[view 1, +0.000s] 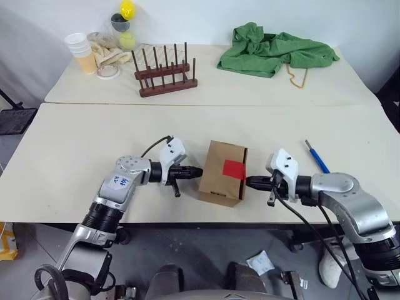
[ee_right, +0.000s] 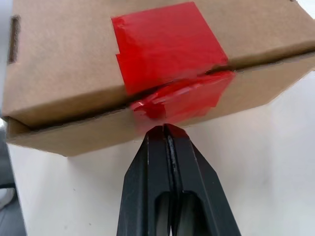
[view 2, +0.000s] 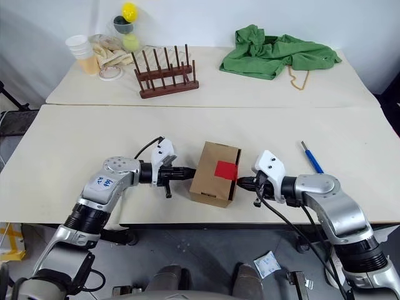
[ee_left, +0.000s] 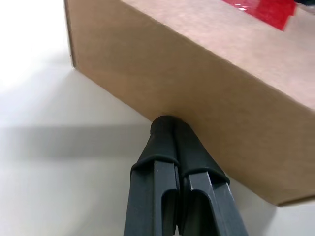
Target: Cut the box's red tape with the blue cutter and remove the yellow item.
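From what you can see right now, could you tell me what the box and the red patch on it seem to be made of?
The box: plain brown cardboard, matte, with a fibrous face, folded edges and a flap seam.
The red tape: probably plastic adhesive tape, glossy; it catches light and wrinkles where it folds over the seam.

A plain brown box (view 1: 222, 173) bears bright red tape (view 1: 234, 169), a blue cutter (view 1: 317, 156) lies on the cream table (view 1: 94, 144), beyond it a green cloth (view 1: 272, 49).
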{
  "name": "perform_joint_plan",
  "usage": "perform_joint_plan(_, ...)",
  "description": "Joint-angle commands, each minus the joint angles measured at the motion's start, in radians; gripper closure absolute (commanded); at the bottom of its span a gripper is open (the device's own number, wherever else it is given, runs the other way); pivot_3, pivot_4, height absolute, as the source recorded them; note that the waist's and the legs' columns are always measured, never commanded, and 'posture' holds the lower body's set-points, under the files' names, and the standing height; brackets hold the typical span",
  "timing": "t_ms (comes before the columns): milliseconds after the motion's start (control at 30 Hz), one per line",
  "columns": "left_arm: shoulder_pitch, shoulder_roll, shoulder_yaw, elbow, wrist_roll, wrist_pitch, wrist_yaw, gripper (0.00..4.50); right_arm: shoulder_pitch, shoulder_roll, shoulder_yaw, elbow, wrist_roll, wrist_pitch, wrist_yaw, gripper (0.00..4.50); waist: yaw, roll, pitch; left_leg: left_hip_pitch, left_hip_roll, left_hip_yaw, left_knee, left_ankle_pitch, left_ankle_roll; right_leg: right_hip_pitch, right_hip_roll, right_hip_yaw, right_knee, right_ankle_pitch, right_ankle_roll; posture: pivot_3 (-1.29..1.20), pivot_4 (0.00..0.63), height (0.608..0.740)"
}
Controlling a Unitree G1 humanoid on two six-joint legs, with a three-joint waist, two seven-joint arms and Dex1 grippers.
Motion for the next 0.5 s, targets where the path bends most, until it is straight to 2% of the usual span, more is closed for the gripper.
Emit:
perform_joint_plan(33, 0.002, 0.002, -0.005, -0.042, -0.030, 0.000, -0.041, 4.50, -0.010, 0.004, -0.042, 0.004, 0.009, -0.011, -0.010, 4.48, -0.001, 0.000, 0.000, 0.000, 0.000, 0.000, 0.000, 0.000, 0.000, 0.000, 0.000, 0.000, 0.000, 0.000, 0.000, 0.00, 0.150, 0.740)
perform_joint_plan(200, 0.003, -0.010, -0.025, -0.052, -0.038, 0.006, -0.064, 4.50, -0.036, 0.050, -0.045, 0.058, -0.002, -0.056, -0.040, 4.48, -0.002, 0.000, 0.000, 0.000, 0.000, 0.000, 0.000, 0.000, 0.000, 0.000, 0.000, 0.000, 0.000, 0.000, 0.000, 0.00, 0.150, 0.740)
perform_joint_plan(333, -0.007, -0.001, -0.024, -0.047, -0.021, 0.010, -0.050, 4.50, -0.037, 0.047, -0.046, 0.079, -0.015, -0.072, -0.042, 4.48, -0.001, 0.000, 0.000, 0.000, 0.000, 0.000, 0.000, 0.000, 0.000, 0.000, 0.000, 0.000, 0.000, 0.000, 0.000, 0.00, 0.150, 0.740)
perform_joint_plan(500, -0.039, 0.105, -0.005, -0.019, -0.003, -0.022, -0.114, 4.50, 0.003, -0.060, -0.129, 0.028, 0.022, -0.004, -0.005, 4.48, -0.001, 0.000, 0.000, 0.000, 0.000, 0.000, 0.000, 0.000, 0.000, 0.000, 0.000, 0.000, 0.000, 0.000, 0.000, 0.00, 0.150, 0.740)
